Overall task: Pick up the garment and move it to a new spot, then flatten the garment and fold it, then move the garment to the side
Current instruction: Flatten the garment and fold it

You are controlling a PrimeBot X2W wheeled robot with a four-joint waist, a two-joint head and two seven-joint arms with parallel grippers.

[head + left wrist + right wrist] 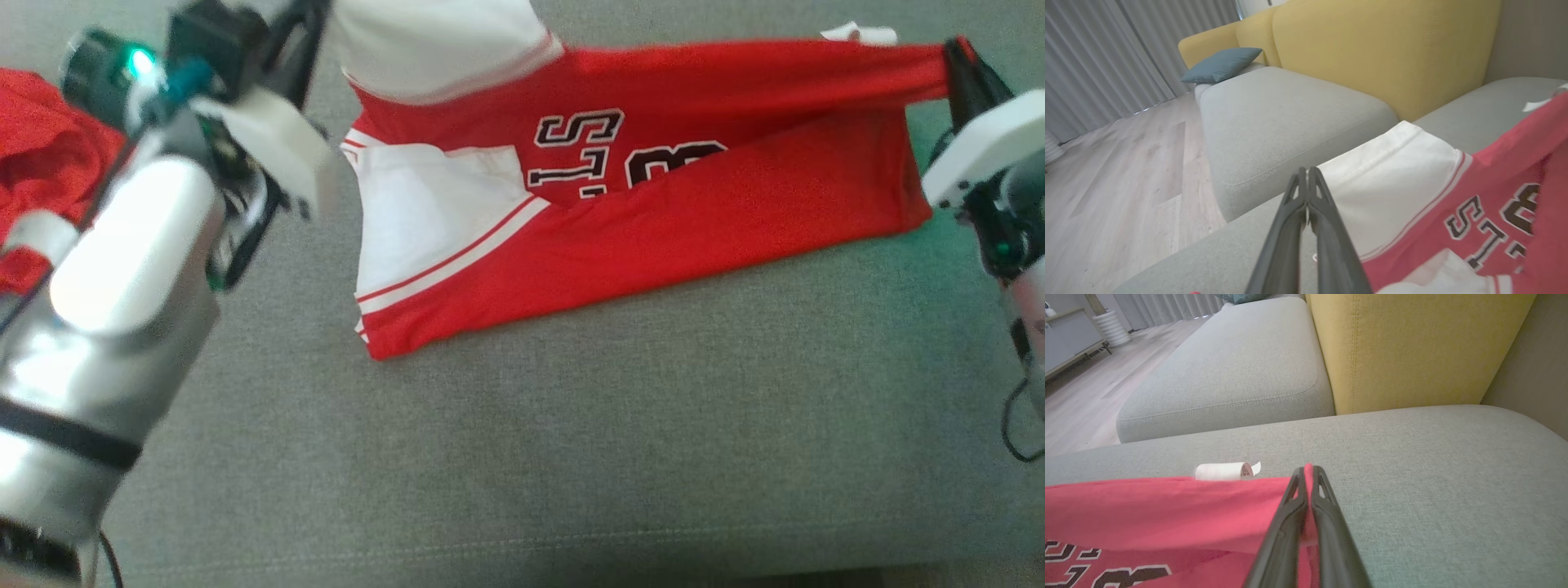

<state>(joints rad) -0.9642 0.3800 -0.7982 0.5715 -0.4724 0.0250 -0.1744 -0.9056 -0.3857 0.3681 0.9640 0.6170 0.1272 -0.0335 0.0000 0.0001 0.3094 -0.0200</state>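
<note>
The garment (653,204) is a red jersey with white sleeves and dark lettering, stretched across the grey sofa seat (571,457). Its upper edge is lifted between both grippers while the lower part rests on the cushion. My left gripper (314,20) is at the top left, shut on the white sleeve; in the left wrist view the left gripper (1306,179) pinches the sleeve edge of the garment (1412,183). My right gripper (955,53) is at the top right, shut on the red corner. In the right wrist view, red cloth of the garment (1167,506) sits between the right gripper (1308,469) fingers.
Another red cloth (41,155) lies at the left edge of the seat. A white tag (1224,471) pokes up at the garment's far edge. The yellow sofa back (1384,53) rises behind, with a blue cushion (1220,65) and wooden floor (1118,163) beyond.
</note>
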